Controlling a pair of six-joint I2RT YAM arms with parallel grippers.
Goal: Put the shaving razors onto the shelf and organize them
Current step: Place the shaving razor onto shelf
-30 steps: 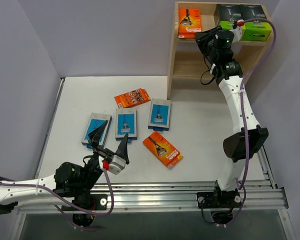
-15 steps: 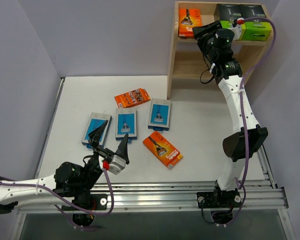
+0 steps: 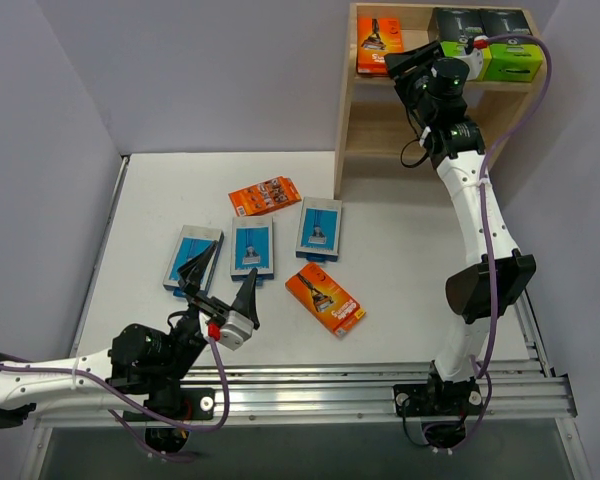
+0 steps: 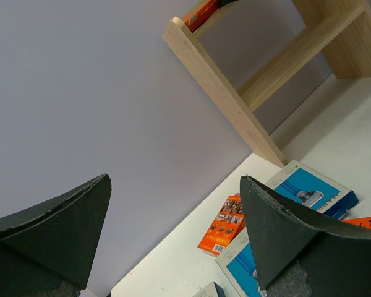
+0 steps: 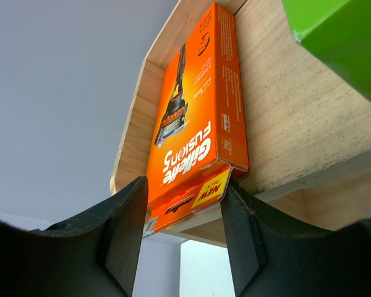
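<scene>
Up on the shelf [image 3: 342, 120], top tier, your right gripper [image 5: 182, 185] straddles the near end of the orange Gillette Fusion5 pack [image 5: 198, 117]. It lies flat by the left side panel, with the black boxes [image 3: 480, 40] grouped to its right, so you're likely sorting by type. Can't tell if the fingers clamp it or only flank it. Left gripper [image 4: 174, 180] hovers spread and empty over the table [image 3: 400, 250], where three light-blue cards [image 3: 252, 247] and two orange packs [image 3: 325, 297] wait.

White matte surface [image 3: 410, 250], boxed in w/ plain lavender-grey walls: back wall [image 3: 220, 70], left wall [image 3: 40, 180], right wall [image 3: 585, 180]. Aluminium rails [image 3: 320, 390] along near edge. Soft, even light; faint shadows only.
</scene>
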